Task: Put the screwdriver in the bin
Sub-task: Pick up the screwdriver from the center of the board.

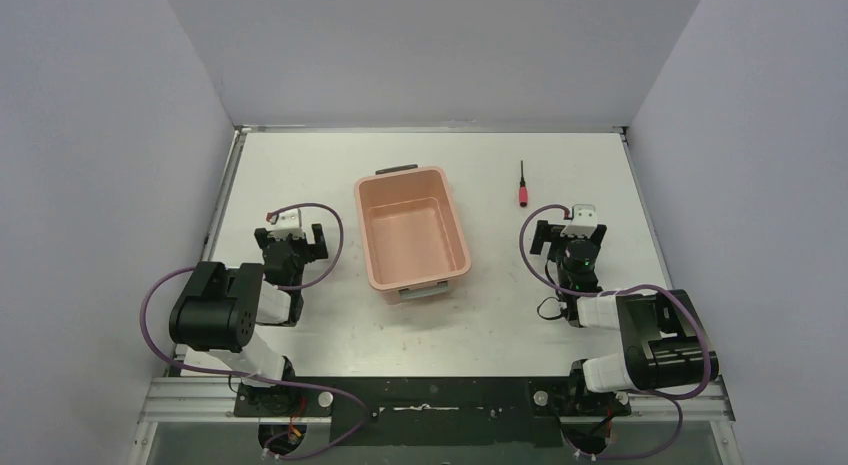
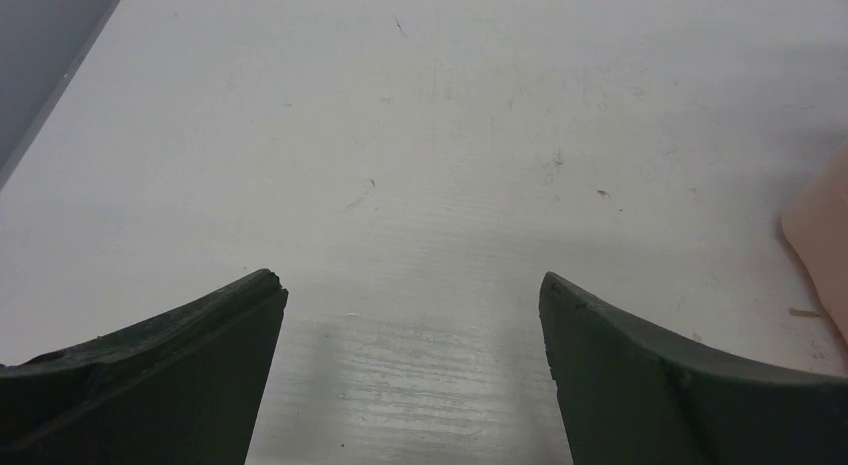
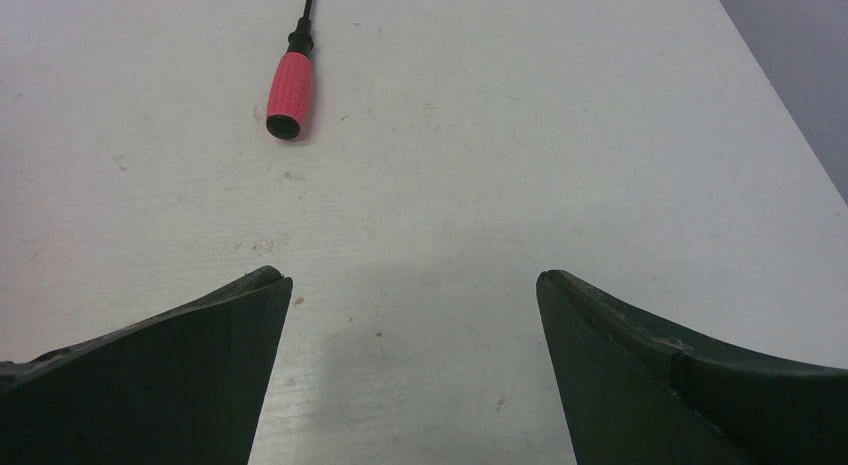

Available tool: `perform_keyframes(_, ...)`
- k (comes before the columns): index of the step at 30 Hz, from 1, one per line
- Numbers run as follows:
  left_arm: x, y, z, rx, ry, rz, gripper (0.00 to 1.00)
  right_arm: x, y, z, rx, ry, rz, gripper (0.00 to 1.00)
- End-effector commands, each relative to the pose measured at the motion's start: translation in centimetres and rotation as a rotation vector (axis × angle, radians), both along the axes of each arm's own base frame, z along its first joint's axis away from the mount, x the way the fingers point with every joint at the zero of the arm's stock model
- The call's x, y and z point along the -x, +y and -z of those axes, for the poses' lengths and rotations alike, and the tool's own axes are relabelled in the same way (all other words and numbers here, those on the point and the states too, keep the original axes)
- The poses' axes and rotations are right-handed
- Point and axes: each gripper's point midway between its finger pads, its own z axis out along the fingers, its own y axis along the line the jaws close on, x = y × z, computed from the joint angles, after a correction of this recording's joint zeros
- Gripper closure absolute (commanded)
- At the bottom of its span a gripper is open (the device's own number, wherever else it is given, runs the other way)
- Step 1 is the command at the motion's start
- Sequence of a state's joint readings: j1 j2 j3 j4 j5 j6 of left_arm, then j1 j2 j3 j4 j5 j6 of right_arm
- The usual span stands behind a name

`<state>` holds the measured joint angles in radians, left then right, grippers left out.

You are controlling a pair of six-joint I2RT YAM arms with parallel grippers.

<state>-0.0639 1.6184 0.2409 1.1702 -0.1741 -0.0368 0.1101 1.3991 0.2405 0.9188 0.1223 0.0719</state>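
2 end effectors spread; screwdriver (image 1: pixel 521 186) beside bin (image 1: pixel 411 230).

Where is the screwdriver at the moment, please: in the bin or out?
Out. The screwdriver lies on the table beside the bin, which looks empty.

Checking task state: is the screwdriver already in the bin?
No, the screwdriver lies on the table to the right of the bin, apart from it, in the top view.

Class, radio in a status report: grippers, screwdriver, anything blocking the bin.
Left gripper open, empty. Right gripper open, empty. Screwdriver lying flat right of bin, untouched. Nothing between them.
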Motion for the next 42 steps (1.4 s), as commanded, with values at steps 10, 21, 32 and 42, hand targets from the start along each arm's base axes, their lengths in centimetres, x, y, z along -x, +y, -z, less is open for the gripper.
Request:
perform_keyframes(10, -0.8, -0.1, -1.6, -0.001, -0.059, 0.007, 0.03, -0.7, -0.4, -2.0, -0.018, -0.076, 0.022, 0.00)
perform_keyframes(21, -0.8, -0.1, -1.6, 0.000, -0.059, 0.007, 0.03, -1.6, -1.2, -1.1, 0.030, 0.019, 0.060, 0.00)
perform_keyframes(32, -0.8, -0.1, -1.6, -0.001, -0.059, 0.007, 0.03, -2.2, -0.5, -7.3, 0.014, -0.064, 0.031, 0.00)
perform_keyframes(42, -0.8, -0.1, -1.6, -0.001, -0.058, 0.007, 0.03, -3.4, 0.0, -16.1, 0.029, -0.107, 0.001, 0.00)
